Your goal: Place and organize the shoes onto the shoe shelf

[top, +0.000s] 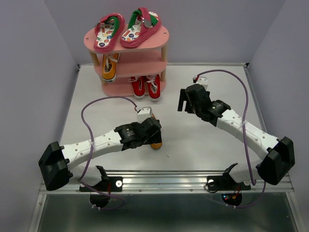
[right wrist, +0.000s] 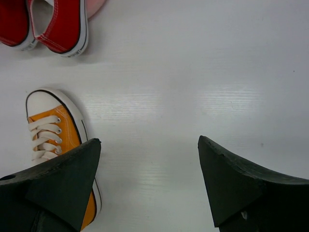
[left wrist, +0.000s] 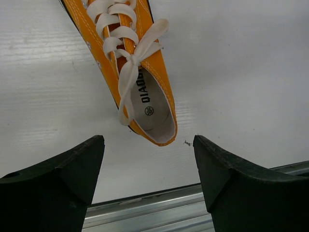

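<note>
**A:** Where's the last shoe?

**B:** The loose orange sneaker (left wrist: 145,104) lies flat on the table (top: 193,145), roughly 6 o'clock from the shelf (top: 145,48). In my left wrist view its toe points to 12 and its heel to 6. The other orange sneaker (top: 110,66) sits on the middle tier, with the flip-flops (top: 137,26) on top and the red sneakers (top: 147,86) on the bottom tier.

**A:** How will it handle?

**B:** My guess is light, with soft canvas sides and a stiffer rubber sole. The laces (left wrist: 128,82) hang loose and could snag. I'd pinch across the heel, over the sides of the opening, where it's narrow and firm.

**A:** Jaws?

**B:** The left gripper (left wrist: 147,150) is spread wide, wider than the shoe, and holds nothing. The heel sits just ahead of the gap, with no contact that I can see. The right gripper (right wrist: 148,145) is also spread wide and empty over bare table, about 2 o'clock from the loose sneaker. That sneaker's toe shows at 9 o'clock in the right wrist view.
</note>
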`<state>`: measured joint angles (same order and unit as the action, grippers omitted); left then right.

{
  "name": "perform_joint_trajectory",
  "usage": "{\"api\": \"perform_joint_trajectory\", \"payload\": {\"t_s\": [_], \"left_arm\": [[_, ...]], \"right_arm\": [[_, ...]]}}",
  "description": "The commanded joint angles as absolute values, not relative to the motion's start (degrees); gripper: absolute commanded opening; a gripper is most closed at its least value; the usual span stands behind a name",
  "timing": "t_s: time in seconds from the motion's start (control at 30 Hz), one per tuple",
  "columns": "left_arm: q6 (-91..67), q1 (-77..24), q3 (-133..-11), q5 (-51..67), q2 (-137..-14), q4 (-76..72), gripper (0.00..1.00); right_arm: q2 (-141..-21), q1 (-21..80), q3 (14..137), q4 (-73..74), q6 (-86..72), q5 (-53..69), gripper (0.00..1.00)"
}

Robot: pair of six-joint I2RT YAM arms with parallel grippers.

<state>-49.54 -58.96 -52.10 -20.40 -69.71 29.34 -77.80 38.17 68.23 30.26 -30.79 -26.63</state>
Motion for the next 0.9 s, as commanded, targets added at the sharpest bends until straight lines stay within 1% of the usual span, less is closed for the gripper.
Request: {"api": "perform_joint_trajectory", "payload": {"t_s": [0.0, 0.2, 0.3, 0.4, 0.5, 0.57, 0.63, 0.67, 0.73, 0.87], "left_arm": [[-58.1, -59.7, -50.9, -24.1, -71.1, 26.9, 0.77], [-62.6, -59.7, -48.5, -25.2, -72.7, 27.6, 0.71], [-62.2, -59.8, -47.2, -24.7, -74.2, 25.7, 0.68], [-62.1, -59.8, -47.0, -25.3, -76.2, 24.3, 0.67], [-62.8, -59.1, -46.5, -26.5, -78.1, 23.4, 0.61], [-62.6, -58.4, -45.4, -26.6, -79.3, 21.8, 0.59], [-62.2, -57.6, -44.8, -26.5, -80.1, 20.1, 0.54], [-62.0, -57.4, -44.7, -26.0, -80.9, 19.8, 0.49], [-61.6, -57.2, -44.6, -25.8, -81.7, 19.4, 0.42], [-60.8, -57.2, -45.2, -25.5, -82.6, 19.7, 0.21]], "right_arm": [[-76.5, 38.2, 67.2, 30.9, -29.7, -27.4, 0.87], [-76.1, 38.2, 66.5, 30.9, -29.7, -27.0, 0.88], [-76.5, 38.2, 66.7, 30.9, -30.0, -26.6, 0.88], [-76.9, 38.2, 66.9, 30.9, -30.1, -26.2, 0.88], [-77.3, 38.2, 66.9, 30.9, -30.0, -26.2, 0.88], [-77.4, 38.2, 66.7, 30.9, -30.1, -25.8, 0.87], [-77.6, 38.2, 66.9, 30.9, -30.1, -25.8, 0.88], [-77.6, 38.2, 66.8, 30.9, -30.3, -25.8, 0.88], [-77.9, 38.2, 66.9, 30.9, -30.3, -25.8, 0.87], [-78.4, 38.2, 67.2, 30.9, -30.1, -25.8, 0.87]]}}
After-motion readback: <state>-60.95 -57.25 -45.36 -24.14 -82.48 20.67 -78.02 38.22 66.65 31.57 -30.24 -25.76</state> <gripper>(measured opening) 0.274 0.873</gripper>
